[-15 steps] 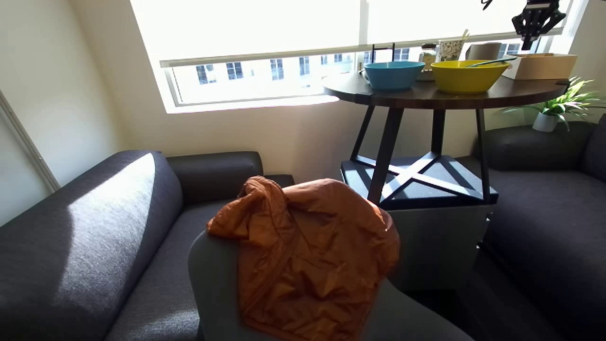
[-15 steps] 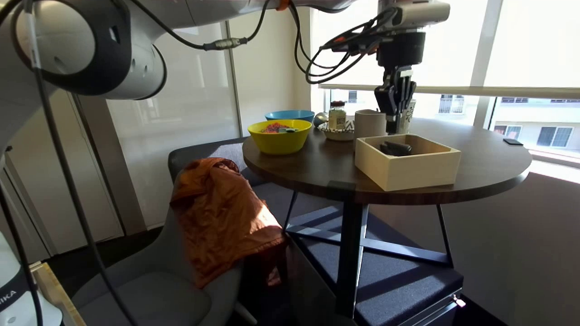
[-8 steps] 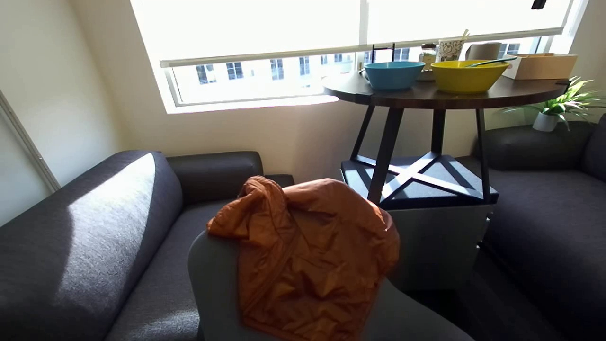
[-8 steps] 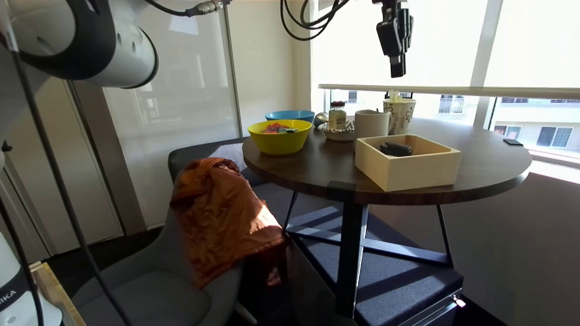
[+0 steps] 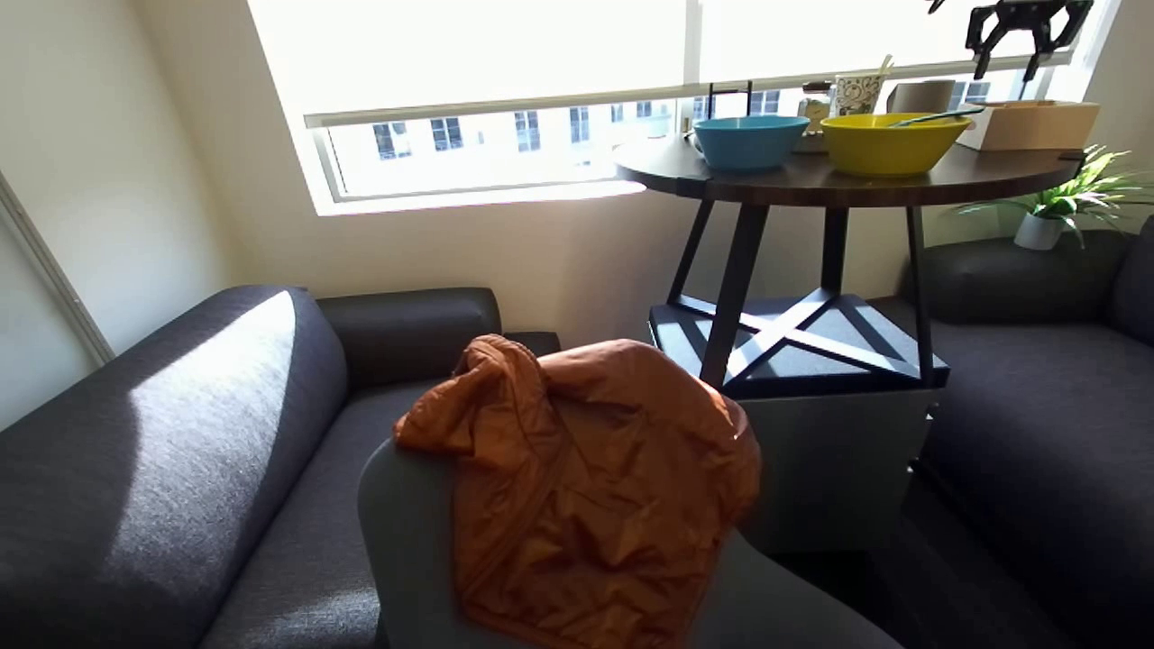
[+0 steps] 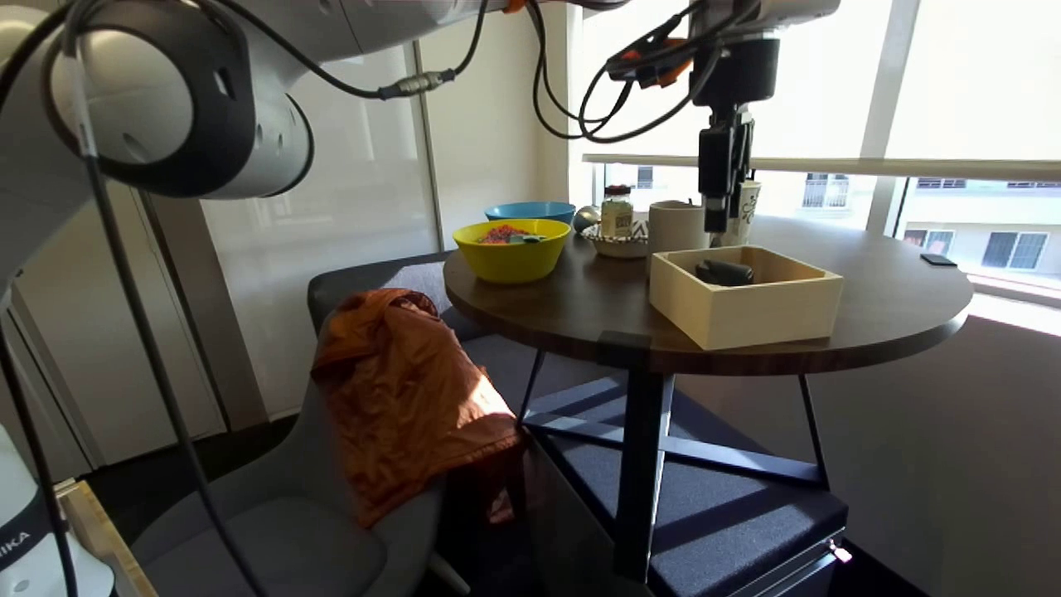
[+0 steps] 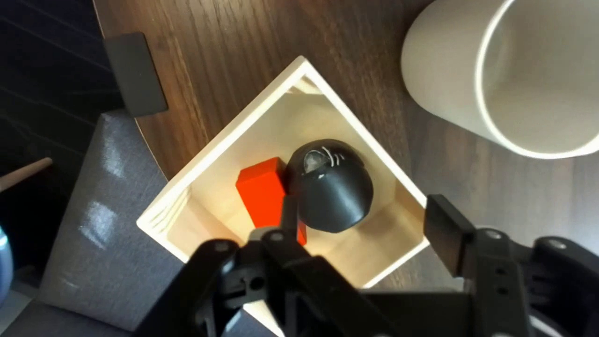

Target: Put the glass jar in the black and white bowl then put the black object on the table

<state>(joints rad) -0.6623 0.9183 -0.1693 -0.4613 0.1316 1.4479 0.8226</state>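
wrist view, left to right: a dark bracket (image 7: pixel 135 74) sits on the edge of the brown table (image 7: pixel 224 56), then the wooden box (image 7: pixel 227 138), where a red block (image 7: pixel 262 189) lies with the black object (image 7: pixel 334 192) just to its right. the gripper (image 7: pixel 362 215) has its fingers spread well apart above the box. a pale grey mug (image 7: pixel 444 79) stands at far right. in an exterior view, from the left: an orange jacket (image 6: pixel 406 398) hangs over a grey chair (image 6: pixel 269 535); the yellow bowl (image 6: pixel 510 264) stands on the table, the blue bowl (image 6: pixel 554 215) behind it; next is the glass jar (image 6: pixel 617 217), upright in the black and white bowl (image 6: pixel 622 247); past the mug, a patterned cup (image 6: pixel 749 201) is partly hidden by the gripper.
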